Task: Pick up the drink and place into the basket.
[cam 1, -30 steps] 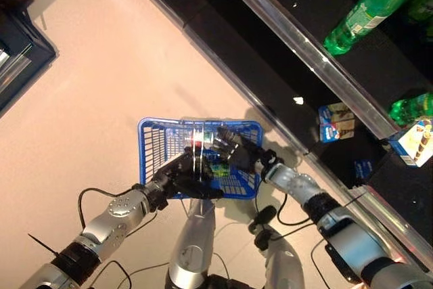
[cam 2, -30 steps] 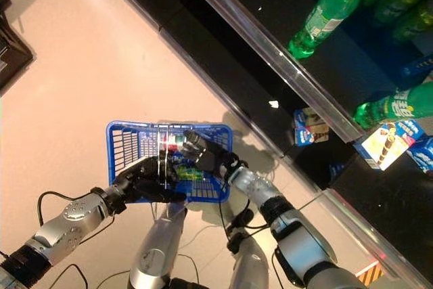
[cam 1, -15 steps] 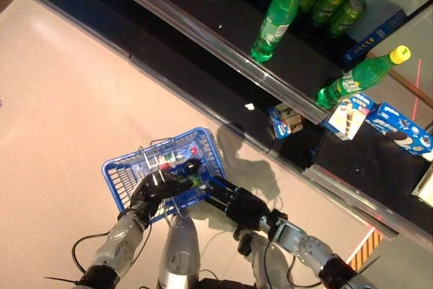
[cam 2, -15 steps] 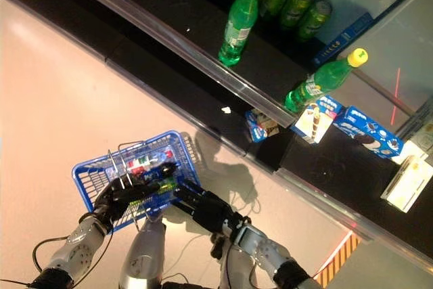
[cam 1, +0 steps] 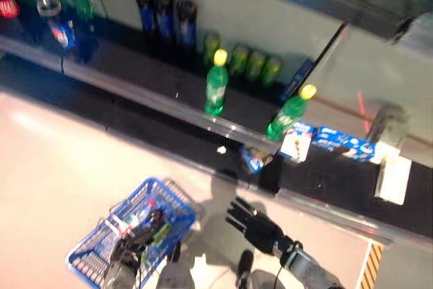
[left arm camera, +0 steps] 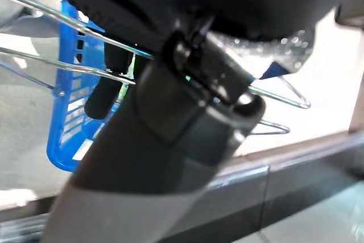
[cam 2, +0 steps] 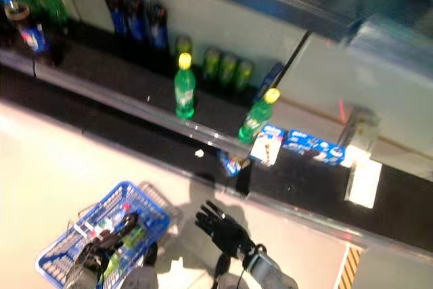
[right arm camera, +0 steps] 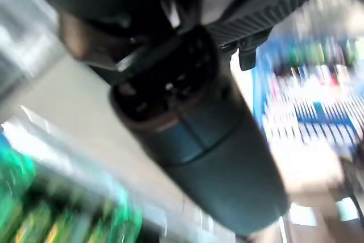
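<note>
Two hands differ: the right hand [cam 1: 254,225], spread and empty, has withdrawn from the blue basket [cam 1: 95,252]; the left hand [cam 1: 139,238] still curls round its wire handles [left arm camera: 68,69]. Drink bottle [cam 2: 114,223] lies inside, so placement looks complete. Beyond, green bottles [cam 1: 216,82], green cans [cam 1: 254,65] and dark bottles [cam 1: 162,11] line the shelf [cam 1: 135,82], clear of the way.

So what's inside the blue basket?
The blue basket holds a bottle with a red cap and something green. The left hand, curled on the wire handles, covers the rest.
</note>
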Controlling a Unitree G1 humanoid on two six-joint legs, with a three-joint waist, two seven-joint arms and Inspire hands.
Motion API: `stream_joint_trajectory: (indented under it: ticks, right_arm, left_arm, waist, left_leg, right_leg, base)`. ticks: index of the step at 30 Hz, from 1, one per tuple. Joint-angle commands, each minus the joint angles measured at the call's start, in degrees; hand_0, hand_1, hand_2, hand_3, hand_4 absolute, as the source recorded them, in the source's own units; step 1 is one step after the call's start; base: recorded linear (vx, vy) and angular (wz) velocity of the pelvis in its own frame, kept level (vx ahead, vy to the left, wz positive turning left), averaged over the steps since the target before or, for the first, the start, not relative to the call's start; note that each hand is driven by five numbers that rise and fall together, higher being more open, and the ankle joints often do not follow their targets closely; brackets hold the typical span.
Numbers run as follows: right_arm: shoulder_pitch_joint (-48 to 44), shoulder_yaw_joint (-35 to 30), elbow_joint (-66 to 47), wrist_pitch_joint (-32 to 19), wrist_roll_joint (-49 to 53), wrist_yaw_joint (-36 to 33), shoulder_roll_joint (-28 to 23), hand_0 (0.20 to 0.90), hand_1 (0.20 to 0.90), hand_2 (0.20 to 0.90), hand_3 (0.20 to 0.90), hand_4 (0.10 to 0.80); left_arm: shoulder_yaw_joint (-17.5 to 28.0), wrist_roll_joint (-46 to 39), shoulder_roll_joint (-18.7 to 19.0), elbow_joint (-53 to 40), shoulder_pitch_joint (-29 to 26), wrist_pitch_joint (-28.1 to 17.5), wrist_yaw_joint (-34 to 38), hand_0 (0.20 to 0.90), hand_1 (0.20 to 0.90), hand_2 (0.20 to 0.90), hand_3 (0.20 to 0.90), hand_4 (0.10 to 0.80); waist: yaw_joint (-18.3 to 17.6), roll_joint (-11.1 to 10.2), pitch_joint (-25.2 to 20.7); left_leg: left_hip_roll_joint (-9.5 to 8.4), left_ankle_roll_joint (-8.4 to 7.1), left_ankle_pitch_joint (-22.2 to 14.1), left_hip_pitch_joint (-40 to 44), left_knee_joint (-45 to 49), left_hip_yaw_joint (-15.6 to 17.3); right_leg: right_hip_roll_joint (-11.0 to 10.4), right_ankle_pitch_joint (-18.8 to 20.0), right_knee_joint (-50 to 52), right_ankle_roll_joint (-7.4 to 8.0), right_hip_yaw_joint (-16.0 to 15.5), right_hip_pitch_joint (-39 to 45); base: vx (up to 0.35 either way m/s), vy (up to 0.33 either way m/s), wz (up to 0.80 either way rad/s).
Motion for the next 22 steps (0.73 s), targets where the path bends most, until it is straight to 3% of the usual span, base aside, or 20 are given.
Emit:
stream_joint_trajectory:
  ticks: [1,8,22]
  right_arm:
    - [2.0,-1.4,6.7,-4.5,-12.6,-3.9,-2.7,0.9,0.9,0.9,0.9,0.8]
    - [0.5,-4.9,19.3,-3.6,-20.9,-11.3,-1.7,0.9,0.9,0.9,0.9,0.8]
    - [0.6,-7.2,23.5,-3.8,-26.9,-16.7,-0.9,0.9,0.9,0.9,0.9,0.8]
  left_arm:
    - [-1.5,2.2,-3.4,1.6,2.1,-3.0,-4.6,0.3,0.3,0.3,0.2,0.1]
    - [-0.5,6.0,-4.1,9.3,0.5,-1.8,-5.7,0.3,0.3,0.3,0.2,0.1]
    - [-0.1,7.7,-5.0,12.8,0.3,-0.5,-6.2,0.3,0.3,0.3,0.2,0.1]
  waist:
    - [0.1,2.9,-4.3]
    - [0.5,4.0,-6.4]
    - [0.4,5.0,-7.8]
  left_leg:
    - [4.16,-1.44,0.9,0.4,-0.1,2.0]
    - [4.36,-1.94,0.1,0.4,-0.1,1.4]
    - [3.83,-1.44,-0.6,0.6,-0.1,1.1]
  right_leg:
    - [-3.2,4.8,0.4,1.95,1.0,-2.7]
    - [-3.6,5.2,-1.1,2.51,-0.1,-1.9]
    - [-3.6,4.9,-1.1,2.52,-0.4,-1.5]
  base:
    - [0.039,-0.033,-0.1]
    - [0.008,-0.014,-0.08]
    - [0.0,0.0,0.0]
